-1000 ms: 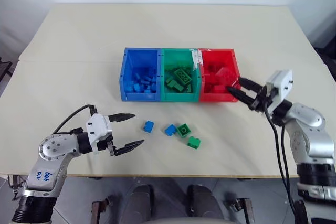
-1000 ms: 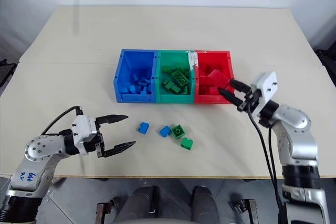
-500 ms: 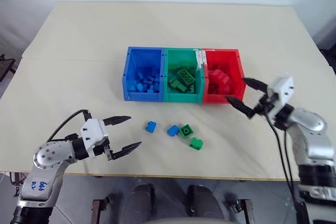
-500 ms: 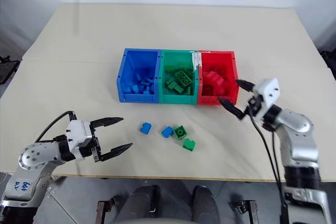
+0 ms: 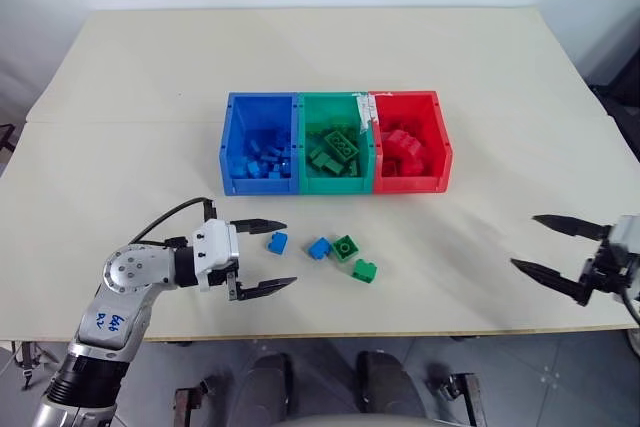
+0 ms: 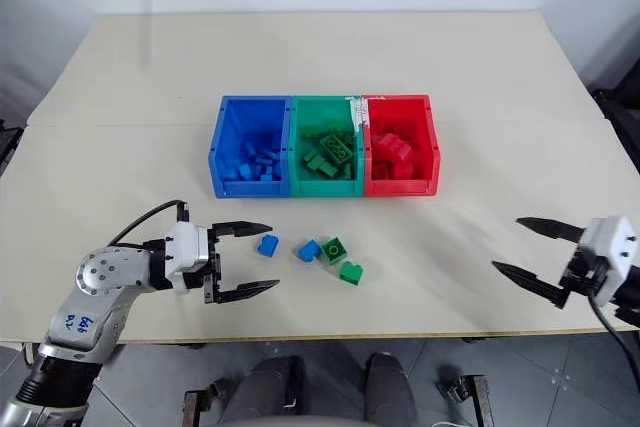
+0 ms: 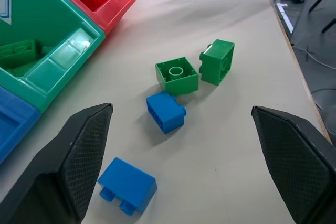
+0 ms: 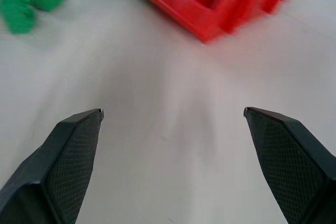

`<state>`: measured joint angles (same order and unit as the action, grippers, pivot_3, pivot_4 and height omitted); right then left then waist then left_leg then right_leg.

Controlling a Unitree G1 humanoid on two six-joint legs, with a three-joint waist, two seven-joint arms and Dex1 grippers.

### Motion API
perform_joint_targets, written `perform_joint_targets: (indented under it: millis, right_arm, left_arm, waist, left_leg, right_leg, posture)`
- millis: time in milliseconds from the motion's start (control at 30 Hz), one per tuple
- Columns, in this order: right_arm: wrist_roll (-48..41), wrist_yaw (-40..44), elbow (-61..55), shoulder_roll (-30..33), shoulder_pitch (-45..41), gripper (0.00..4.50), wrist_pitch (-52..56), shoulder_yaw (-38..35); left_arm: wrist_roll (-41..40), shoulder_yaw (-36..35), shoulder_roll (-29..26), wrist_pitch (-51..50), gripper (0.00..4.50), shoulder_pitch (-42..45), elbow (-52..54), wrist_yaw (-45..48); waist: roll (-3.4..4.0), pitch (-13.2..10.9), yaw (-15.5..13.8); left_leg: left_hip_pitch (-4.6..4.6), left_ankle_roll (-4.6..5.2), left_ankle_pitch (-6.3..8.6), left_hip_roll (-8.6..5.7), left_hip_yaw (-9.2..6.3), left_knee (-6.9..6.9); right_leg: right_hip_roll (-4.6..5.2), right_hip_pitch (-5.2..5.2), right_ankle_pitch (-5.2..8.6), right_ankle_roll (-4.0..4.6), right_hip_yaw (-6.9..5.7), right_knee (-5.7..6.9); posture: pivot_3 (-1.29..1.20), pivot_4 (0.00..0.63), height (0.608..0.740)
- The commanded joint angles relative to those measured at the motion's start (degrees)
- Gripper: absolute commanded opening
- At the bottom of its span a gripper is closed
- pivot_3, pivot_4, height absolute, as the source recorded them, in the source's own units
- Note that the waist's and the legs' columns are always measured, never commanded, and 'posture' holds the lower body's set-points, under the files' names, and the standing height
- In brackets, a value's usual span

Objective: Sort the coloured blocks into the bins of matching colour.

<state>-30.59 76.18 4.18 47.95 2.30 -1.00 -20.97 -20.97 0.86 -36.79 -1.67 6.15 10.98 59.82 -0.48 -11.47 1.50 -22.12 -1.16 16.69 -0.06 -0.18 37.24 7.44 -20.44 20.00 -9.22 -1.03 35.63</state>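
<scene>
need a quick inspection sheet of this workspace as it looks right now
surface: pale beige table, bare apart from the job's things
job's things: joined blue, green and red plastic bins holding blocks; two blue and two green studded bricks loose in front
clutter: nothing seen
grippers: left gripper open beside the nearest blue brick; right gripper open, empty, near the table's right edge
cables: black cable looping on the left arm
surroundings: grey floor, white wall

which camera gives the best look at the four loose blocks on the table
The left wrist view: the loose blocks sit close, studs visible. Both eye views show them small; the right wrist view shows some, blurred.
</scene>
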Motion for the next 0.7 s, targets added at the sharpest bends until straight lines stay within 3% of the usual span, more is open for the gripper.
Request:
perform_joint_targets:
  millis: [33, 267, 600, 700]
  right_arm:
    - [-2.91, -0.10, -10.68, -1.27, -1.49, 4.48, 6.87, 7.26]
    - [0.18, -4.46, -16.68, -5.75, -8.89, 4.48, 16.52, 21.54]
    - [8.68, -8.26, -11.36, -10.47, -9.85, 4.48, 12.42, 28.90]
    - [9.83, -9.80, -9.89, -12.60, -10.15, 3.90, 11.24, 29.33]
  left_arm:
    - [-1.41, -2.98, -1.03, 2.62, 4.50, -1.84, 0.17, 1.50]
    - [-2.42, -8.39, -3.13, 4.62, 4.50, -7.79, 0.64, 2.19]
    - [-3.37, -10.47, -2.53, 2.68, 4.50, -14.11, 7.99, -0.68]
    - [-3.61, -10.51, -2.47, 2.11, 4.50, -14.11, 8.48, -1.19]
  waist:
    - [0.00, 0.00, -0.02]
    - [0.00, 0.00, -0.63]
    - [-0.03, 0.01, -1.58]
    - [-0.03, 0.01, -1.38]
  left_leg:
    - [-0.01, 0.00, 0.00, -0.01, -0.11, 0.01]
    - [-0.06, 0.00, 0.00, -0.01, -0.48, 0.05]
    - [-0.17, 0.06, 0.04, -0.08, -0.56, 0.04]
    - [-0.14, 0.02, 0.03, -0.12, -0.57, 0.01]
  right_leg:
    - [0.01, 0.00, 0.00, 0.00, 0.00, 0.01]
    - [0.13, -0.02, 0.00, 0.00, -0.03, -0.02]
    - [0.18, -0.05, -0.01, 0.01, -0.09, -0.06]
    - [0.08, -0.06, 0.00, 0.02, -0.12, -0.05]
  posture:
    - [0.00, 0.150, 0.740]
    - [0.00, 0.150, 0.740]
    - [0.00, 0.150, 0.740]
    - [0.00, 0.150, 0.740]
